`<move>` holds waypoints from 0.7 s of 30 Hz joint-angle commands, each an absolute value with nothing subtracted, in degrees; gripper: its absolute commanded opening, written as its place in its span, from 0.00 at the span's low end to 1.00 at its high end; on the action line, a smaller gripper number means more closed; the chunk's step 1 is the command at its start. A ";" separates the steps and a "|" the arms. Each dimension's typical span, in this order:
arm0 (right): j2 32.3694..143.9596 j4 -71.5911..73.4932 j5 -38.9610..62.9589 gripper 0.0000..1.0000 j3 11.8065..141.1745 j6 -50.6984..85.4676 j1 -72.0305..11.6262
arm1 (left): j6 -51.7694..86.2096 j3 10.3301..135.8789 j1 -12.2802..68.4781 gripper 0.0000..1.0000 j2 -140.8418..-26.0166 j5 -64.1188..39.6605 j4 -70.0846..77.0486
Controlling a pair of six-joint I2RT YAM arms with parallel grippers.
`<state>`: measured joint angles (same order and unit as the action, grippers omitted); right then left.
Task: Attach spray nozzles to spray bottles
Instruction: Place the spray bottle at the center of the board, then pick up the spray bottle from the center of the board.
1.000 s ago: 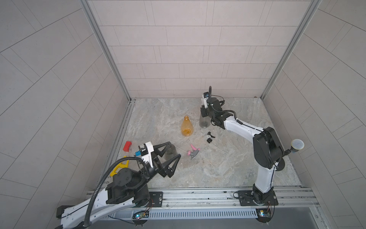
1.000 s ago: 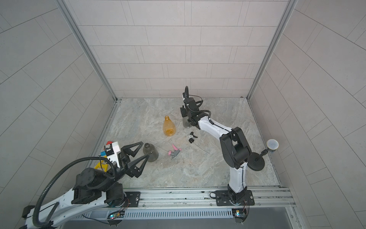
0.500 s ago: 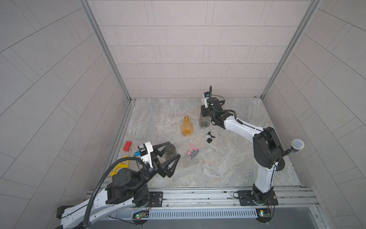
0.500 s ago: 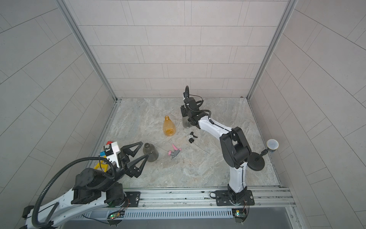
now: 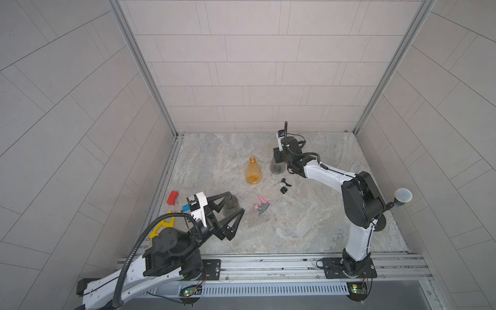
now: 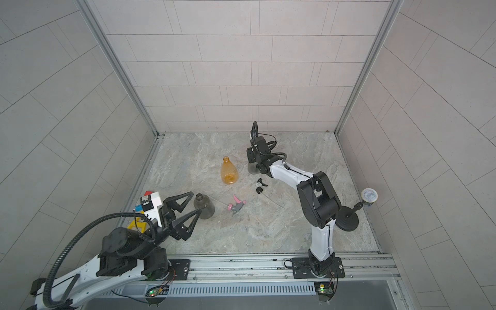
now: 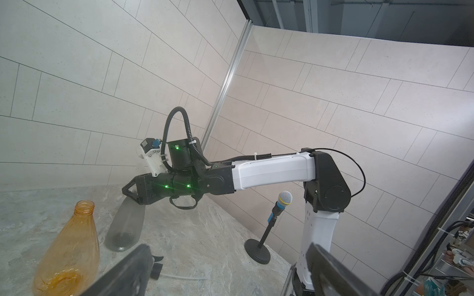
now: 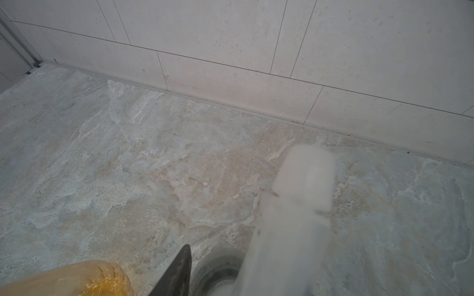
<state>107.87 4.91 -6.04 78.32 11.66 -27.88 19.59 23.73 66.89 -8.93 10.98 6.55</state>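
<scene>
Spray bottles stand apart on the marble table in both top views. The orange bottle is upright near the middle, its neck uncapped. The far grey bottle is just beside it, under the right gripper, and the near grey bottle is toward the left edge. The left gripper is spread wide, with its fingertips at the near grey bottle; whether they touch it cannot be told. The pink-and-grey nozzle and black-and-white nozzle lie loose between the bottles, thin tubes trailing. A red block sits by the left edge and a microphone at the right edge. Bare floor stretches along the back wall and across the front right, up to the front rail.

In a top view, the near grey bottle sits just past the left fingertips, not between them.

In the left wrist view, the right gripper sits over the neck of the far grey bottle. Whether it grips or has let go cannot be told. The orange bottle stands near, with a clear strip of table between the two.

In the right wrist view, one dark finger hangs between the orange bottle and the far grey bottle. A blurred white shape covers the rest, too close to identify. Open floor runs to the back wall.
</scene>
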 commanded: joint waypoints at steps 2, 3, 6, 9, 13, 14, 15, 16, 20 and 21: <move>104.39 6.42 -4.98 0.52 79.16 12.92 -27.77 | 19.33 23.20 66.88 1.00 -8.44 11.07 7.17; 104.33 6.22 -4.79 0.53 79.48 12.92 -27.72 | 19.30 23.20 66.88 1.00 -8.35 11.07 7.18; 103.77 5.67 -5.02 0.56 80.29 12.91 -27.77 | 19.27 23.29 66.88 1.00 -8.26 11.16 7.12; 102.13 5.28 -5.59 0.60 80.51 12.74 -27.77 | 19.20 23.29 66.88 1.00 -8.17 11.29 7.10; 98.47 5.13 -5.55 0.69 80.41 12.37 -27.75 | 19.15 23.47 66.88 1.00 -8.17 11.42 7.12; 97.34 5.12 -5.28 0.71 80.42 12.32 -27.77 | 19.15 23.55 66.88 1.00 -8.17 11.52 7.11; 96.69 4.99 -4.84 0.72 80.49 12.32 -27.73 | 19.09 23.55 66.88 1.00 -8.26 11.48 7.11; 96.04 4.42 -4.50 0.72 80.87 12.30 -27.71 | 19.06 23.48 66.88 1.00 -8.34 11.56 7.22; 93.19 2.17 -1.52 0.72 81.02 12.16 -28.33 | 19.15 23.86 66.87 1.00 -8.44 11.63 7.12; 92.66 0.92 0.16 0.72 81.12 12.03 -28.70 | 19.11 24.06 66.88 1.00 -8.37 11.84 6.81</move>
